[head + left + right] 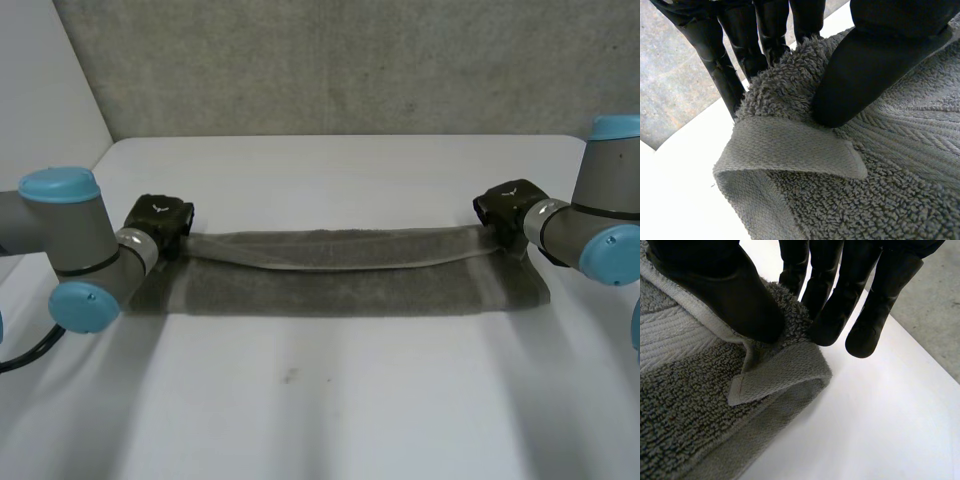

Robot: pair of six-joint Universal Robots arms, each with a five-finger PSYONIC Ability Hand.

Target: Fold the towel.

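Observation:
A grey towel (pixel 340 272) stretches in a long band across the white table (pixel 330 400), its far edge lifted at the corners and sagging between them. My left hand (pixel 158 222) pinches the towel's far left corner; in the left wrist view the thumb (pixel 865 70) presses the terry cloth (pixel 875 190) against the fingers (pixel 720 65), and the hem curls over below. My right hand (pixel 508 205) pinches the far right corner; in the right wrist view its thumb (pixel 735 295) clamps the towel (pixel 685 410) against the fingers (pixel 830 305), with the hem folded over beneath.
A grey wall (pixel 330 60) rises behind the table's far edge. Bare white tabletop lies in front of the towel and beyond it. In both wrist views, the grey wall (pixel 935 300) lies past the table's edge (pixel 670 85).

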